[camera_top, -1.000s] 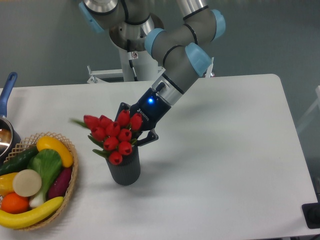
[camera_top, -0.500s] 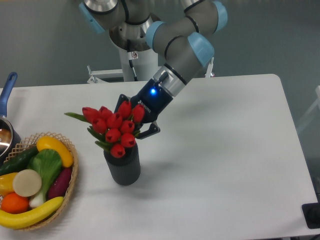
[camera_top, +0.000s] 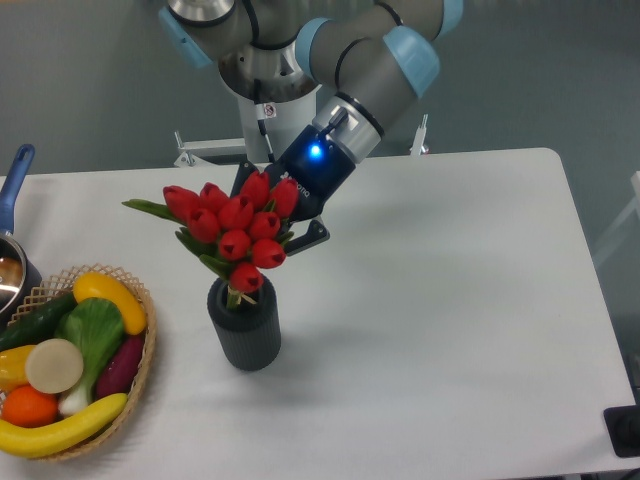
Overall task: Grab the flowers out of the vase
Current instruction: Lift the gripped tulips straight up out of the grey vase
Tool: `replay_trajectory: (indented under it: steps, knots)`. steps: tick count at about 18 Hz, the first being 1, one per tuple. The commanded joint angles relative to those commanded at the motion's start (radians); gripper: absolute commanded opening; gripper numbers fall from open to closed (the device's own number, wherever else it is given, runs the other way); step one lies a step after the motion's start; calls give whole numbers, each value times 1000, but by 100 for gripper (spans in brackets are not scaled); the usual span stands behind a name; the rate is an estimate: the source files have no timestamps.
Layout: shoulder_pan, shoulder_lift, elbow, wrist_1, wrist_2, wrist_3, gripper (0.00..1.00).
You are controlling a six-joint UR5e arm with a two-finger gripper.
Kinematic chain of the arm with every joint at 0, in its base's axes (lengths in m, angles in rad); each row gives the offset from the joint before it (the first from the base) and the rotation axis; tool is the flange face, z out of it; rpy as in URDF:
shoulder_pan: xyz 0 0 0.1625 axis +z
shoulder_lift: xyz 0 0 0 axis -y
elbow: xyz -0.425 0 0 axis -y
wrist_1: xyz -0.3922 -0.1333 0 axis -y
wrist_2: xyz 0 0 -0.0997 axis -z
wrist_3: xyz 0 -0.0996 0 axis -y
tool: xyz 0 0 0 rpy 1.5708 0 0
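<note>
Single fixed camera, high front, facing arm base across table (camera_top: 480, 300); mid distance.

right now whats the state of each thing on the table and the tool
flowers: held up by the tool, stem ends still inside the vase
vase: upright on the table
tool: behind the bunch, fingers mostly hidden
wicker basket: full of fruit and vegetables
pot: upright at the table's left edge

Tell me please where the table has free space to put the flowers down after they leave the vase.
The widest bare patch is the white table right of the vase, out to its right edge. A narrower strip lies in front of the vase. The left side is crowded: the wicker basket of fruit and the pot sit there. The gripper holds the flower heads above the vase.
</note>
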Motion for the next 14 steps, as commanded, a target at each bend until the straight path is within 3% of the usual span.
replay_trajectory:
  steps: [14]
  knots:
    - [57,37,64,-8,2,-209,39]
